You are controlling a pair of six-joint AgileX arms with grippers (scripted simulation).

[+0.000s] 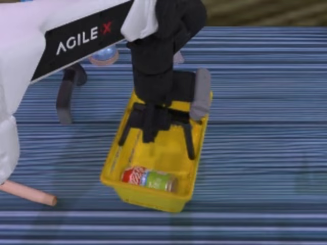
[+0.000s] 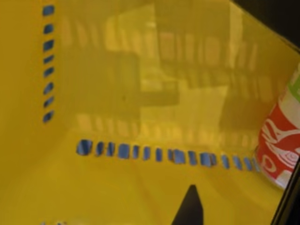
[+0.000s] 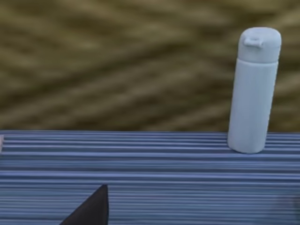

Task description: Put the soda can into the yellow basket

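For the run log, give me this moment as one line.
soda can: lying on its side inside yellow basket | left hand: open, above basket, clear of can | right arm: parked, outside top view

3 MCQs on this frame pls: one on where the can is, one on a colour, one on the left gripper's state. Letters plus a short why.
1. Where is the soda can?
A. On the table outside the basket
B. Lying on the floor of the yellow basket
C. Held in a gripper

2. What colours are on the can's body?
A. Blue and white
B. All silver
C. Red and lime green

3. What is the left gripper doing?
A. Open, above the basket, holding nothing
B. Shut on the can
C. Parked off the table

Key: 1 B, the can lies on its side near the basket's end wall. 2 C, both halves show from above. 3 A, the fingers are spread and the can lies apart from them.
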